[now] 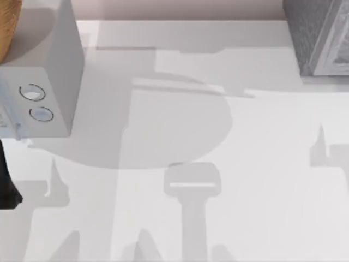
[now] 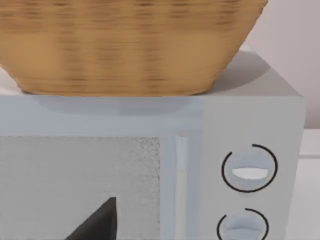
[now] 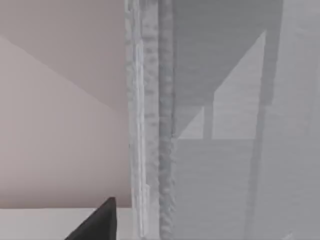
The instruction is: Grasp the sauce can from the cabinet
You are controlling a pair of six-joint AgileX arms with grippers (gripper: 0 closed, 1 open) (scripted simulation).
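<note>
Cabinet [image 1: 316, 38] at counter's [image 1: 245, 180] far right corner; pale box [image 1: 49, 82] with woven basket [image 2: 130, 45] on top at left. Left claw [image 2: 97, 222] faces that box, right claw [image 3: 97, 220] faces cabinet; spread of either cannot be told.

In the top view the left arm [image 1: 7, 177] is a dark, narrow shape at the left edge of the table, running down that edge and widening slightly at its lower end. In the left wrist view, part of the left gripper [image 2: 97, 224] is a dark, matte wedge that rises to a point from the frame's edge. The right wrist view has the same kind of dark pointed wedge, part of the right gripper [image 3: 97, 222]. Neither wedge touches anything that can be seen.
</note>
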